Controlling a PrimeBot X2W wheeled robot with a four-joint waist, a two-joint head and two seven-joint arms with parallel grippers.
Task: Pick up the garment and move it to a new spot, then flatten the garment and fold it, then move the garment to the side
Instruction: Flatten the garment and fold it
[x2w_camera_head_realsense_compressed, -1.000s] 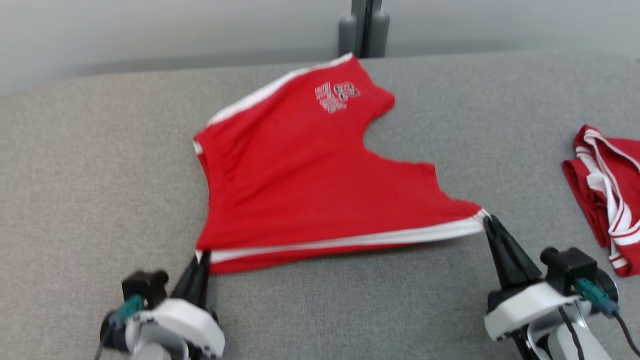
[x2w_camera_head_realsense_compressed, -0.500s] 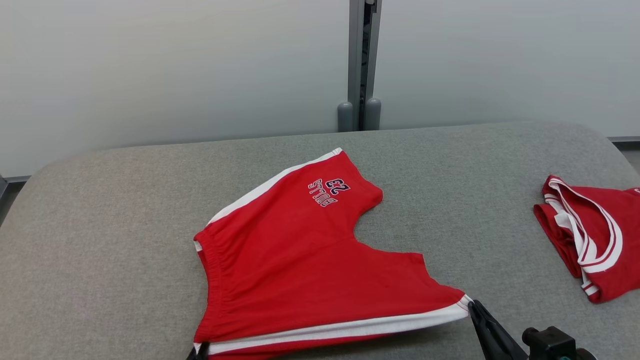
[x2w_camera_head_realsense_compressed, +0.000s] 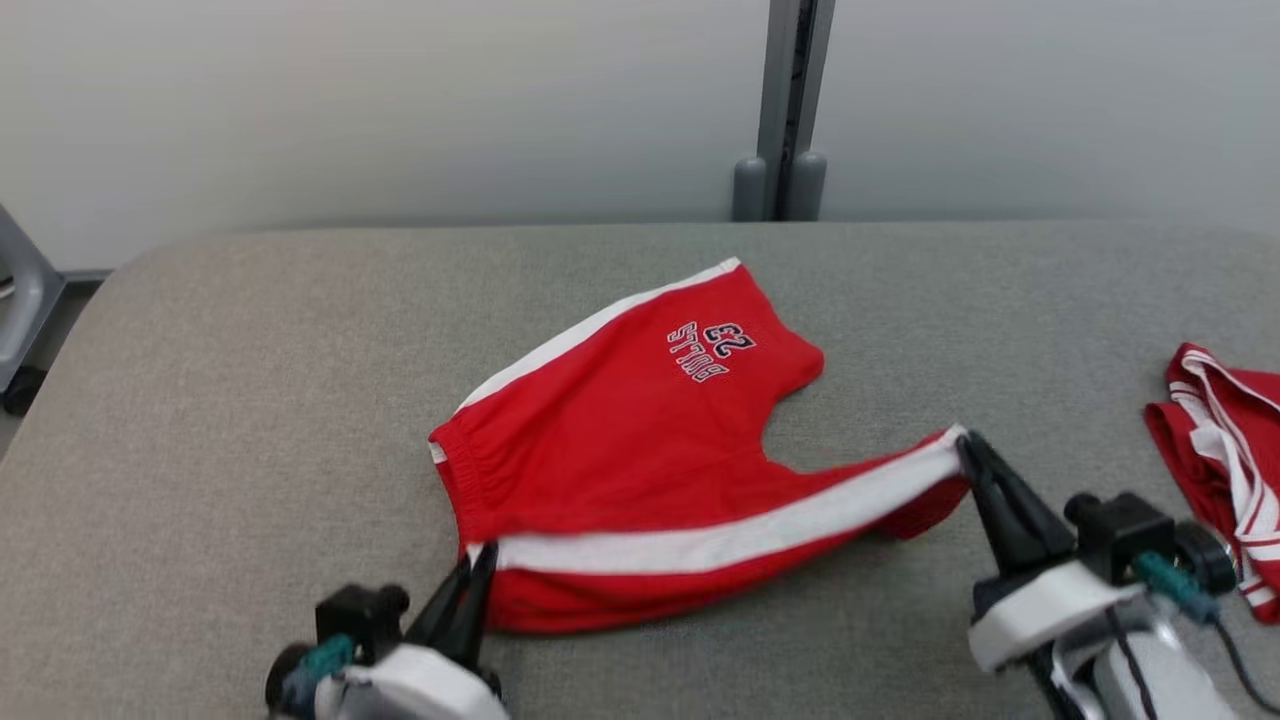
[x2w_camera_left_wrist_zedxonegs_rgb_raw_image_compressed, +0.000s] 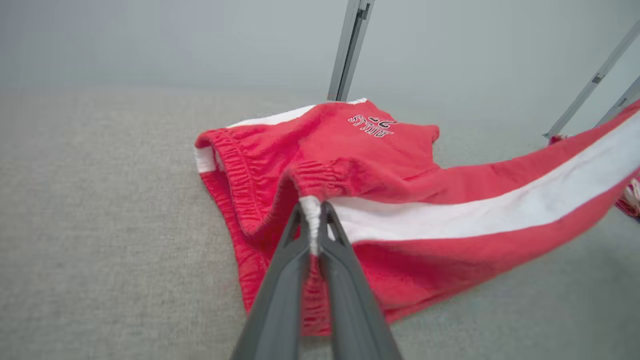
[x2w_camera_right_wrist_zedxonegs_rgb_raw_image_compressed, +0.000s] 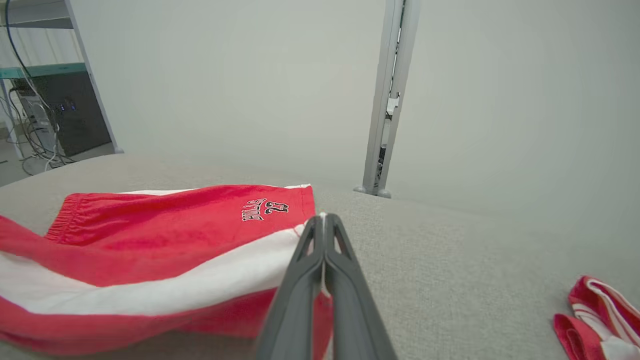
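Observation:
The garment (x2w_camera_head_realsense_compressed: 640, 450) is a pair of red shorts with white side stripes and a printed "23", lying on the grey padded table (x2w_camera_head_realsense_compressed: 250, 400). My left gripper (x2w_camera_head_realsense_compressed: 483, 553) is shut on the near waistband corner, seen close in the left wrist view as the garment (x2w_camera_left_wrist_zedxonegs_rgb_raw_image_compressed: 380, 200) pinched by the left gripper (x2w_camera_left_wrist_zedxonegs_rgb_raw_image_compressed: 312, 210). My right gripper (x2w_camera_head_realsense_compressed: 965, 440) is shut on the near leg's hem corner, with the garment (x2w_camera_right_wrist_zedxonegs_rgb_raw_image_compressed: 165, 250) held by the right gripper (x2w_camera_right_wrist_zedxonegs_rgb_raw_image_compressed: 322, 220) in the right wrist view. The near leg is lifted off the table and stretched between both grippers, short of the far leg.
A second red and white garment (x2w_camera_head_realsense_compressed: 1225, 450) lies bunched at the table's right edge, also visible as the second garment (x2w_camera_right_wrist_zedxonegs_rgb_raw_image_compressed: 595, 315). A grey post (x2w_camera_head_realsense_compressed: 785, 110) stands against the wall behind the table. A rack with cables (x2w_camera_right_wrist_zedxonegs_rgb_raw_image_compressed: 40, 110) is far left.
Both grippers have lifted the near edge of the shorts and carried it forward, so the near leg now hangs short of the far one. The head camera has also shifted.

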